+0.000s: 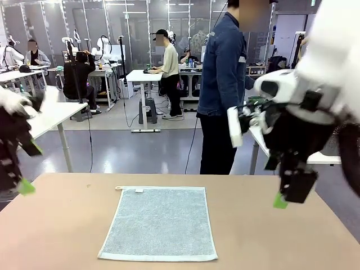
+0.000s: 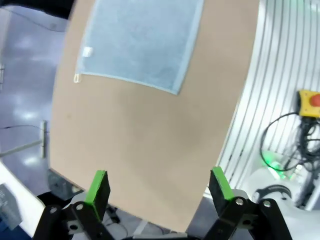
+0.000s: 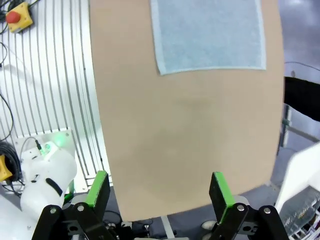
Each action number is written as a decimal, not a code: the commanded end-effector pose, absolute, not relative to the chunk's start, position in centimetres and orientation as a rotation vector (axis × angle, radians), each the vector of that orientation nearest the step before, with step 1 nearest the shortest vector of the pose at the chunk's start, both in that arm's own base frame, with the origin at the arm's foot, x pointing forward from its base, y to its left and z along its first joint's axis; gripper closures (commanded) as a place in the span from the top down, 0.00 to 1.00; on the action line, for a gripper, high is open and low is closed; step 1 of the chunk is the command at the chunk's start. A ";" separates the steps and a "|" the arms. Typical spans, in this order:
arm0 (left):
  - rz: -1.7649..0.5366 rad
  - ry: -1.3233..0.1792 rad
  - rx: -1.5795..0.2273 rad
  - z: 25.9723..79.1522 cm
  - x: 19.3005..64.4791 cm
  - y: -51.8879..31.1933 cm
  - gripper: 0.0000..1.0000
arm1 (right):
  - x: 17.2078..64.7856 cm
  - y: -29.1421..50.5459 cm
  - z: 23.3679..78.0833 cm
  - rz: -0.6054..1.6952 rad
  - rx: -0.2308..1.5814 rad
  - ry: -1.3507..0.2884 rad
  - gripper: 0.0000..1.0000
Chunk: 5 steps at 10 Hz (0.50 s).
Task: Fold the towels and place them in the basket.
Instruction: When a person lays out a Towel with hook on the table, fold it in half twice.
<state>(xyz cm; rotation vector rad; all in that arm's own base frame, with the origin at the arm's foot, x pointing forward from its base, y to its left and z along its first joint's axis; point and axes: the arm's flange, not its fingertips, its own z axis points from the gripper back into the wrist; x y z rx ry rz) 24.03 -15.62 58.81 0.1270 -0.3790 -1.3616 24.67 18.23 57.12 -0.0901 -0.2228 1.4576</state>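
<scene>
Spread flat at mid-surface: pale blue-grey towel, not yet folded.
Probably light, limp and grippy terry, sure to sag and bunch once lifted; best pinched at the two near corners or along a hem, away from the small loop at the far left corner. Wide apart and empty, raised well clear of the cloth: left pincer over the surface at left, right pincer at right.
</scene>
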 end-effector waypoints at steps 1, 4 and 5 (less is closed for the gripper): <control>-1.468 -0.270 0.049 54.1 27.3 -17.4 1.00 | 27.1 21.3 53.7 1.493 -0.052 -0.197 1.00; -1.530 -0.233 0.021 46.6 28.9 -19.9 1.00 | 28.6 26.2 46.6 1.527 0.024 -0.181 1.00; -1.514 -0.206 0.016 44.6 29.3 -20.5 1.00 | 29.0 26.7 44.6 1.527 0.044 -0.165 1.00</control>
